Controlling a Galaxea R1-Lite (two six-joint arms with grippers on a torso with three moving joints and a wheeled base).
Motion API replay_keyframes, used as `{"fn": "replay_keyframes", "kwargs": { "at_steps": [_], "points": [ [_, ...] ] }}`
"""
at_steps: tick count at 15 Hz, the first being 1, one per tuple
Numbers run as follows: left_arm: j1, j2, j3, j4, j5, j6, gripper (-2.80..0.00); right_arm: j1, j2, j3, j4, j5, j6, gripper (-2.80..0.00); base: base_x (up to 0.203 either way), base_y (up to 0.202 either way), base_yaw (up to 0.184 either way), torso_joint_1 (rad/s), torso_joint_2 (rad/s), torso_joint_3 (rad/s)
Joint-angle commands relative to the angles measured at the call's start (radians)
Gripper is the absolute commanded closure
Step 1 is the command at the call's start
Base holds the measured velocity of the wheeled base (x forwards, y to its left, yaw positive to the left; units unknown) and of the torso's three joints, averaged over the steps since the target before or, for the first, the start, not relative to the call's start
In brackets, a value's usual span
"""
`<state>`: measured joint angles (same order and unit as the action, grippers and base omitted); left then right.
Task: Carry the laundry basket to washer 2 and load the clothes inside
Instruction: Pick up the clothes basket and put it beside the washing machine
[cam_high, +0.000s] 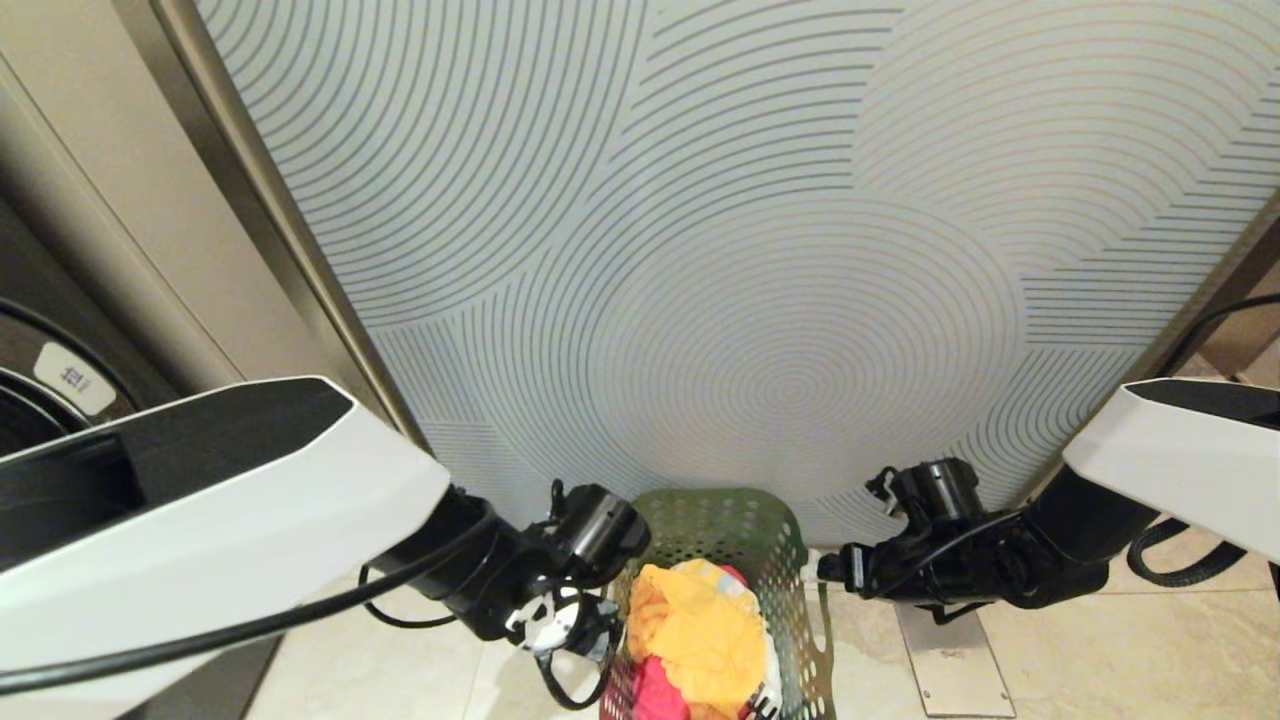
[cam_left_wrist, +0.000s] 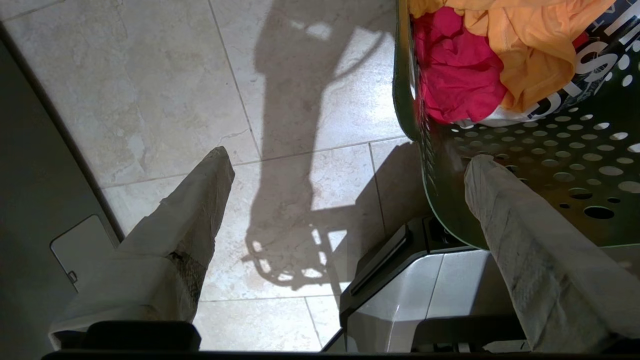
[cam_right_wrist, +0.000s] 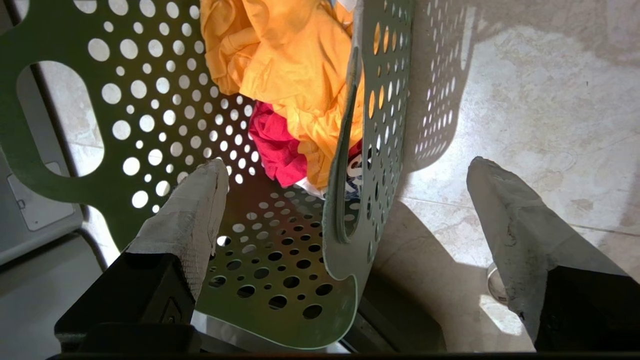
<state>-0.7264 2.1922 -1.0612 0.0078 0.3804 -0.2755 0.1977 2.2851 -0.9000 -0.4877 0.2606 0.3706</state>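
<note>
Straddling the dark green perforated plastic laundry basket (cam_high: 790, 560) of yellow-orange and red-pink clothes (cam_high: 700, 630), left gripper (cam_left_wrist: 345, 165) and right gripper (cam_right_wrist: 345, 170) both fingers apart, one per rim wall, likely readying a two-sided lift.

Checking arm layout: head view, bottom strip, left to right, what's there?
Left arm's white shell → left pincer → laundry basket holding the clothes → right pincer → right arm's white shell.

A pale panel (cam_high: 760, 250) with curved line patterns fills the back wall. Below it lies beige tiled floor (cam_left_wrist: 165, 85) — sunlit, with hard shadows.
</note>
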Motion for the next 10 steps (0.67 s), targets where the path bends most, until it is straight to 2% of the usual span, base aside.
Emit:
{"fn": "replay_keyframes", "kwargs": {
  "at_steps": [1,6,10],
  "points": [
    [0.0,0.025,-0.014,0.0,0.003,-0.002,-2.8,0.002,0.002,0.0,-0.003,0.001,-0.008,-2.8,0.0,0.0,0.0,0.0,0.0,0.0],
    [-0.001,0.116,-0.126,0.009,0.059,-0.023,-2.8,0.003,0.005,0.0,-0.003,-0.001,-0.021,-2.8,0.0,0.0,0.0,0.0,0.0,0.0],
    [-0.008,0.167,-0.161,0.007,0.061,-0.023,-2.8,0.005,0.01,-0.007,-0.003,-0.021,-0.021,-2.8,0.0,0.0,0.0,0.0,0.0,0.0]
  ]
}}
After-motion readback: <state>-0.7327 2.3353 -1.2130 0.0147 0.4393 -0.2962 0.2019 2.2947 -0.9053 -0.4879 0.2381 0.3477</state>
